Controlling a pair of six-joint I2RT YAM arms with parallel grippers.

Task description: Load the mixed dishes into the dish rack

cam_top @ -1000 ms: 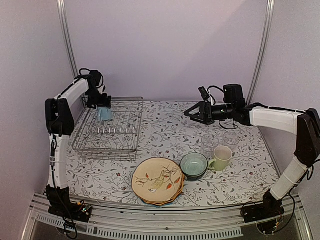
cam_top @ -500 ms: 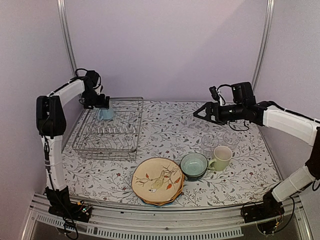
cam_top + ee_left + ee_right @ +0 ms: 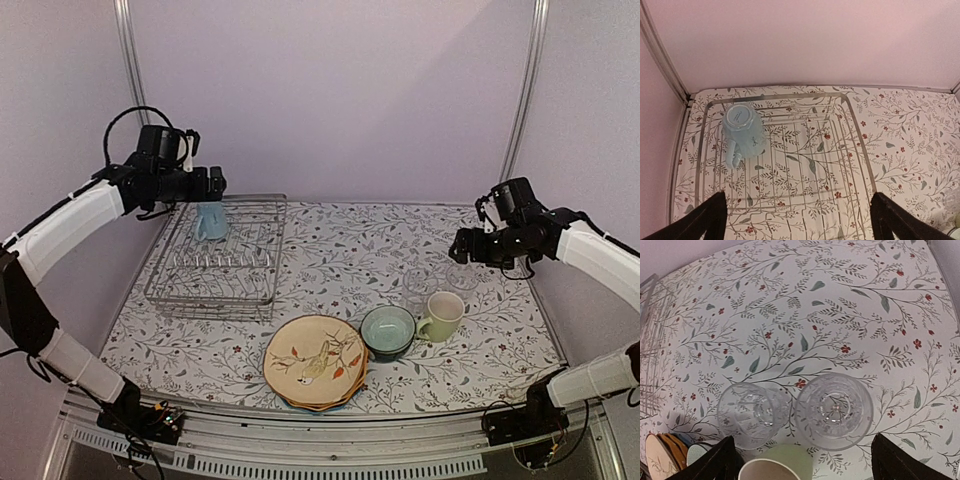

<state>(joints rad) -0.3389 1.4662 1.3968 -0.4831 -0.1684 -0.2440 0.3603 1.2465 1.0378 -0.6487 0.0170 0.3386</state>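
The silver wire dish rack (image 3: pixel 255 290) stands at the left; a light blue mug (image 3: pixel 209 222) sits upside down in its far left corner, also in the left wrist view (image 3: pixel 742 127). My left gripper (image 3: pixel 212 184) is open and empty, raised above the mug. My right gripper (image 3: pixel 464 243) is open and empty, above two clear glasses (image 3: pixel 834 409) (image 3: pixel 747 414) and a pale yellow-green mug (image 3: pixel 441 315). A teal bowl (image 3: pixel 387 331) and a stack of scalloped plates with the tan bird plate (image 3: pixel 315 361) on top lie at the front.
The floral tablecloth (image 3: pixel 330 255) covers the table. Rack rim (image 3: pixel 855 130) runs under my left gripper. Metal frame posts stand at the back corners, purple walls close on both sides.
My left gripper let go of the blue mug and rose above the rack. My right gripper swung right and down toward the glasses.
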